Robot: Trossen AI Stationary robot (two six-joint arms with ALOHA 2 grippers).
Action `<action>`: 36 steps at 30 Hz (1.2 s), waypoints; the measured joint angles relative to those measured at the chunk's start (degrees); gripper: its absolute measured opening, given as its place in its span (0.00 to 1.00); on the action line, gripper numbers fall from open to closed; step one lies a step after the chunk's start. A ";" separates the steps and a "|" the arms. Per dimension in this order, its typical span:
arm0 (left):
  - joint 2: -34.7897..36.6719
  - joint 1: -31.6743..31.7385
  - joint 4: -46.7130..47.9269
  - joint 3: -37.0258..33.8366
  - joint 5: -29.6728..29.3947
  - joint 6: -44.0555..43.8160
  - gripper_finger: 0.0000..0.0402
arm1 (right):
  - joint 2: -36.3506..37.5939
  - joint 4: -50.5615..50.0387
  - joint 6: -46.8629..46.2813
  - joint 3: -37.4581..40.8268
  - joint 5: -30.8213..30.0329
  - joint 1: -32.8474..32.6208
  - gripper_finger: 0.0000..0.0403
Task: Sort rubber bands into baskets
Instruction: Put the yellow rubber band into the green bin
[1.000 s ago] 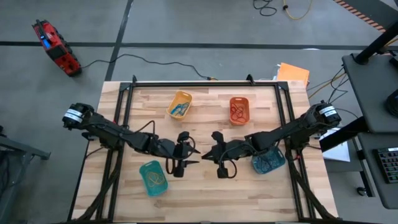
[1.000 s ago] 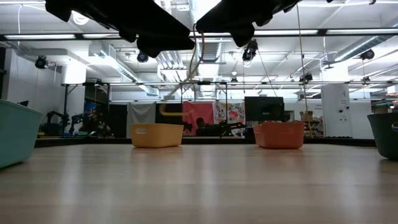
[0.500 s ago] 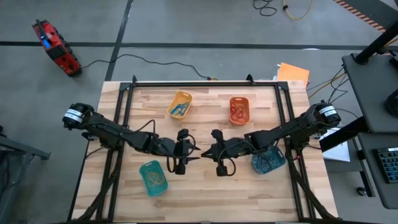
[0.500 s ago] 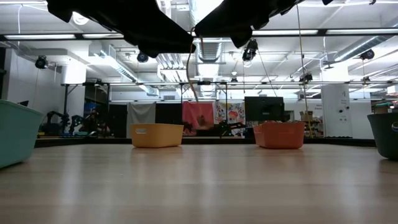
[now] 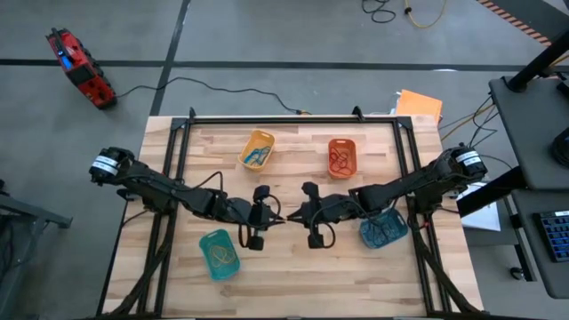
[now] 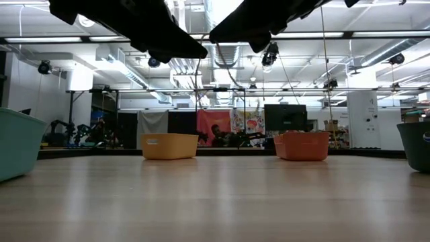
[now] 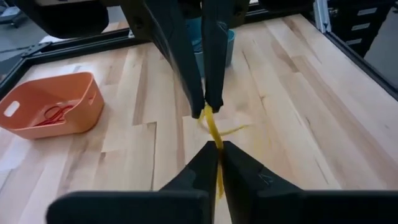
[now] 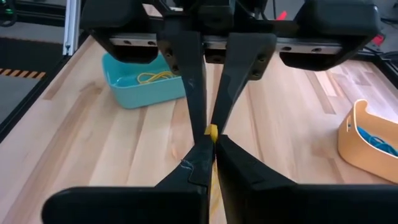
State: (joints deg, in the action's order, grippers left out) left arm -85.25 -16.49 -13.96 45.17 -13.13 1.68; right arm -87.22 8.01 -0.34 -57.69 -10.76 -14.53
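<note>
— So, where's the band right now?

— I've got a yellow rubber band (image 7: 214,134) pinched between both grippers over the middle of the table (image 5: 293,267), clear of all four baskets. My left gripper (image 7: 219,151) has its fingers closed together on one end; the right gripper (image 8: 211,142) meets it tip to tip, fingers likewise pressed onto the band.

— Any writing or labels you can read?

— None that I can make out on the tubs or arms.

— And the arms?

— Both reach low and inward from the table's sides, wrists nearly touching at centre in the high view. The teal-green basket (image 5: 219,254) sits near the left arm, the blue-teal basket (image 5: 383,231) under the right arm. The yellow basket (image 5: 257,149) and orange basket (image 5: 341,157) stand at the far side, bands inside each.
</note>
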 joint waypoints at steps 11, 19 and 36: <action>0.61 -0.21 0.32 0.00 -0.02 0.37 0.00 | 0.11 -0.59 -1.21 0.00 -0.14 0.07 0.29; 5.72 -2.90 9.15 2.22 0.21 -0.09 0.00 | 0.45 -2.27 -3.98 -0.02 -0.11 0.07 0.44; 7.82 -12.96 57.51 24.78 0.25 -9.38 0.00 | 0.61 -3.04 -6.23 -0.02 0.17 0.07 0.49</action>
State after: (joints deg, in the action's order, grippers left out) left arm -77.43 -29.45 43.56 69.94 -12.87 -7.69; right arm -86.61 4.97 -6.57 -57.71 -10.59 -14.46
